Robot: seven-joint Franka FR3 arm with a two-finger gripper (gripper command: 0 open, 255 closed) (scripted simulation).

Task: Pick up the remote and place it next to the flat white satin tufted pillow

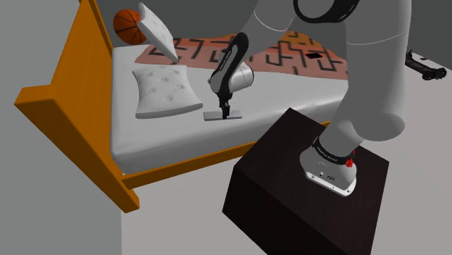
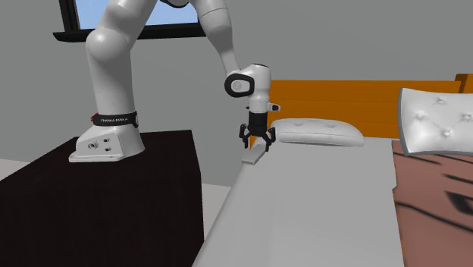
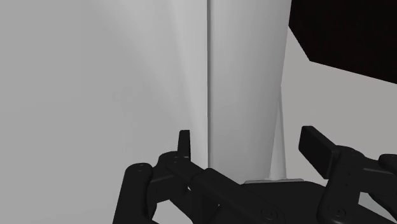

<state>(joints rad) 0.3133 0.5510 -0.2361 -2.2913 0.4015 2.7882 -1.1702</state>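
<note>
The remote (image 1: 222, 115), a thin flat grey slab, lies on the white bed near its front edge. It is a short way to the shoulder view's right of the flat white tufted pillow (image 1: 166, 90). My black gripper (image 1: 224, 109) points down right over the remote, open, its fingers spread to either side of it. From the second exterior view the gripper (image 2: 258, 137) hovers just above the remote (image 2: 255, 155), with the pillow (image 2: 317, 131) behind it. In the wrist view the fingertips (image 3: 184, 142) stand apart and the remote's end (image 3: 273, 182) shows between them.
A second tufted pillow (image 1: 158, 29) leans on a basketball (image 1: 127, 25). A patterned blanket (image 1: 290, 54) covers the bed's far end. The dark box stand (image 1: 290, 181) sits close to the bed's edge.
</note>
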